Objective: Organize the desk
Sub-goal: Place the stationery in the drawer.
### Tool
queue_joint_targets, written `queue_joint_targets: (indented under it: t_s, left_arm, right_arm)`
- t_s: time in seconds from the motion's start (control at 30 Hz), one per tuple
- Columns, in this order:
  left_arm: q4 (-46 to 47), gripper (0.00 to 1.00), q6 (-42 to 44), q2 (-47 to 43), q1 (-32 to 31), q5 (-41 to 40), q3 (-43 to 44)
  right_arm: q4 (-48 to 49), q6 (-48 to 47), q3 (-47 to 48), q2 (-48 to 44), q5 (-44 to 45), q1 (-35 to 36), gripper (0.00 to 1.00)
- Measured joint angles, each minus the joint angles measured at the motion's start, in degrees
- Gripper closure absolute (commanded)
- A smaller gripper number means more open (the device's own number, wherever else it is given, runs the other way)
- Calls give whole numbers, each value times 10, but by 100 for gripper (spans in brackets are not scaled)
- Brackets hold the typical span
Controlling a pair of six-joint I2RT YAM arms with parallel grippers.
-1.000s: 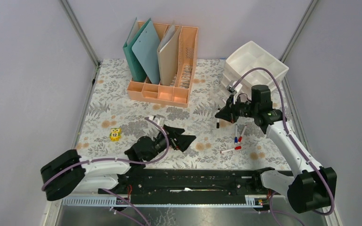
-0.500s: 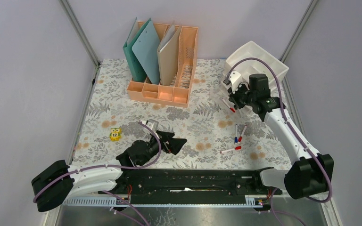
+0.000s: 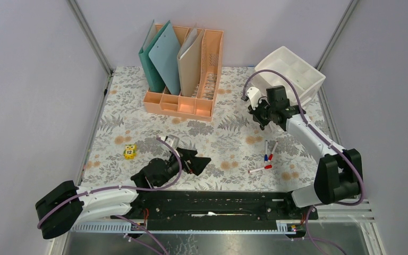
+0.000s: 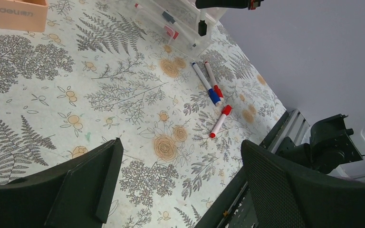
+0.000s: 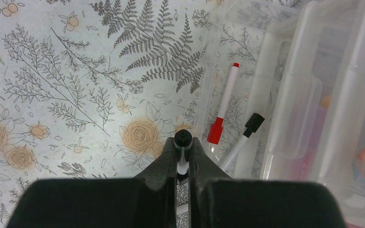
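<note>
1. Two arms reach over the desk (image 3: 228, 133), a big flat top with a leaf and flower cloth that fills the middle of the top view.
2. Closest in, the left gripper (image 3: 197, 159) hangs low over the cloth. Its fingers are spread wide with nothing between them.
3. Off to its left lies a little yellow owl (image 3: 130, 152).
4. To its right, a blue marker (image 4: 206, 83) and a red marker (image 4: 212, 78) lie side by side. A second red marker (image 4: 220, 121) lies just nearer.
5. Farther back, the right gripper (image 5: 184, 147) is pressed together, pinching a black-capped marker (image 5: 183, 159).
6. Just beside it is a clear drawer (image 5: 247, 47) with a red pen (image 5: 223, 111) and a black pen (image 5: 244, 137) inside.
7. At the back stand a peach rack (image 3: 186, 103) with folders and a white drawer unit (image 3: 292, 71).
</note>
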Motion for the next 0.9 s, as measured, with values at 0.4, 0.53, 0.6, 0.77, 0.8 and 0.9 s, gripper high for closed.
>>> queue_joint_targets:
  t_s: [0.4,0.53,0.6,0.77,0.8,0.9]
  left_arm:
    - [1,1,0,0,0,6,-9]
    - [1,1,0,0,0,9,-9]
    - [1,1,0,0,0,10,-9]
    - [1,1,-1,0,0,10,-9]
    - [1,1,-1,0,0,10,-9]
    - [5,1,-2,3,0,12,-9]
  right_arm:
    - [0,-1,0,24,2,0,100]
    - [0,-1,0,33,3,0,100]
    - [0,-1,0,34,3,0,100]
    - [0,-1,0,34,3,0,100]
    - [0,-1,2,34,3,0,100]
    - [-3,-1,18,33,3,0,100]
